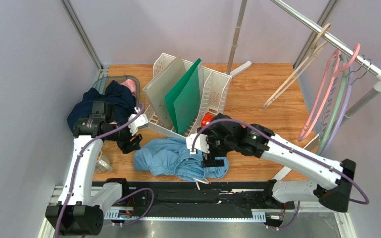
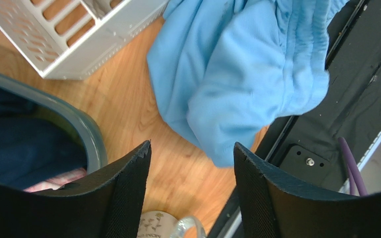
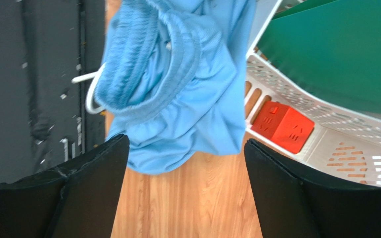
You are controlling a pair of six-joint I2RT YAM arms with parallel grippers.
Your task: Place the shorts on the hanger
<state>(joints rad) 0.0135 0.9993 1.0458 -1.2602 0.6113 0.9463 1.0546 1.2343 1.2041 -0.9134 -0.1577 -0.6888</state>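
The shorts (image 1: 177,158) lie crumpled at the near edge of the desk (image 1: 257,99), between the two arms. The left claw (image 2: 191,148) hangs just left of them, jaws parted and empty. The right claw (image 3: 186,144) hovers over their right end, spread wide, holding nothing.

The cloth looks light, limp and likely to sag, so a pinch on the gathered waistband (image 3: 128,64), the thickest fold, beside the white drawstring (image 3: 90,94), should hold best.

Just beyond stands the white file rack (image 1: 215,87), with green boards (image 1: 187,96) upright in its slots and a red block (image 3: 282,126) in its tray. Far left, a grey basket (image 1: 100,82) holds a navy garment (image 1: 103,106) and a pink cloth (image 1: 130,88).

Several hangers hang from the rail (image 1: 307,22), far right.
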